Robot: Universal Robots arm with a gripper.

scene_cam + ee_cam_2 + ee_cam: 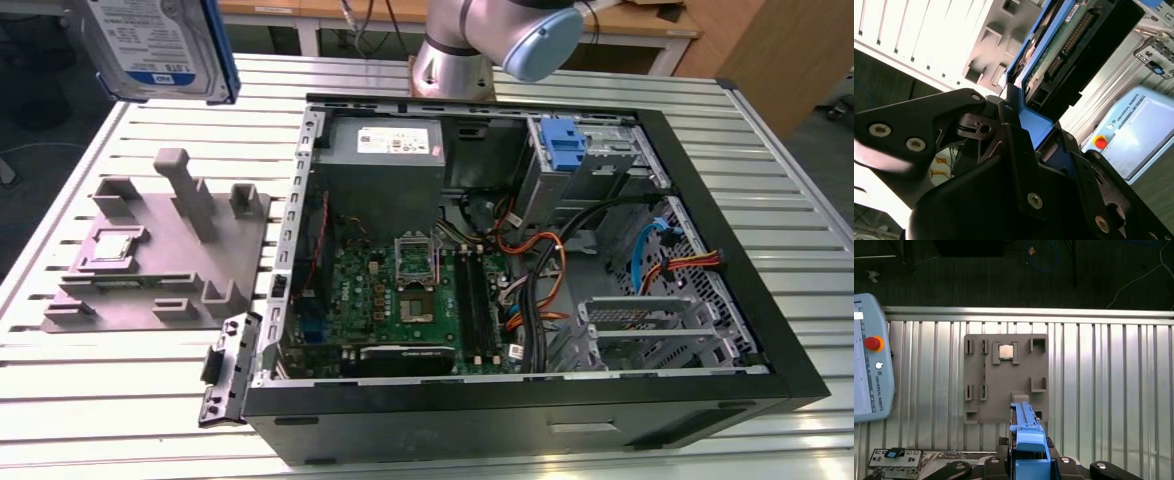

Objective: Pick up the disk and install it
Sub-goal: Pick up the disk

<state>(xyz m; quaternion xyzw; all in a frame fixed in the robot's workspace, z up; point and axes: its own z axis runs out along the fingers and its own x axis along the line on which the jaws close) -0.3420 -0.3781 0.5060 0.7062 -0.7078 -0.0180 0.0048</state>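
Observation:
The disk (154, 45), a silver-grey drive with a white, blue-striped label in a blue carrier, hangs high above the table at the exterior view's left, over the grey fixture plate (154, 250). In both wrist views my gripper (1029, 462) is shut on the disk's blue carrier (1029, 437). The black fingers (1004, 130) clamp the carrier's end (1036, 122), and the drive's green circuit board (1064, 40) faces outward. In the first wrist view the disk stands edge-on above the fixture plate (1006, 377).
The open computer case (747, 290) lies on the slatted table, with a motherboard (414, 300), a power supply (380, 150), an empty metal drive cage (641, 335) and a blue bracket (567, 150). A chip (1006, 352) sits on the fixture plate. A teach pendant (869, 370) lies nearby.

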